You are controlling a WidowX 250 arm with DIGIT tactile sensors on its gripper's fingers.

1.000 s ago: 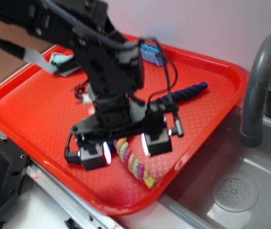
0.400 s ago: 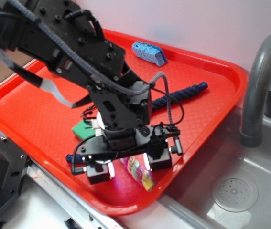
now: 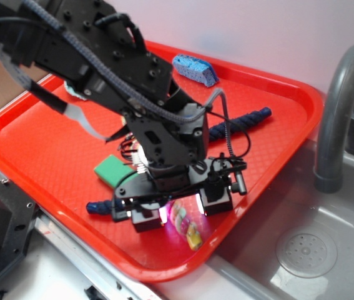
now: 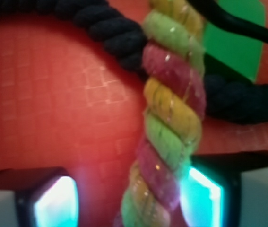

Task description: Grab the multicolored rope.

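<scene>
The multicolored rope [image 4: 171, 123], twisted from pink, yellow and pale green strands, lies on the red tray [image 3: 33, 144] near its front edge. In the exterior view only its lower end [image 3: 188, 230] shows beneath the arm. My gripper [image 3: 181, 211] is down over it with the jaws open, one finger on each side. In the wrist view the gripper [image 4: 131, 202] straddles the rope: the right pad [image 4: 202, 196] is against it and the left pad [image 4: 56, 203] stands apart with bare tray between. The rope's upper end crosses over the navy rope.
A long dark navy rope [image 3: 245, 120] runs across the tray under the arm, and shows in the wrist view [image 4: 115, 33]. A green block [image 3: 113, 170] lies left of the gripper. A blue sponge [image 3: 194, 69] sits at the back. A grey faucet [image 3: 339, 106] and sink [image 3: 308, 250] are to the right.
The arm has dropped, bringing the open fingers down on either side of the multicolored rope. The green block is now uncovered.
</scene>
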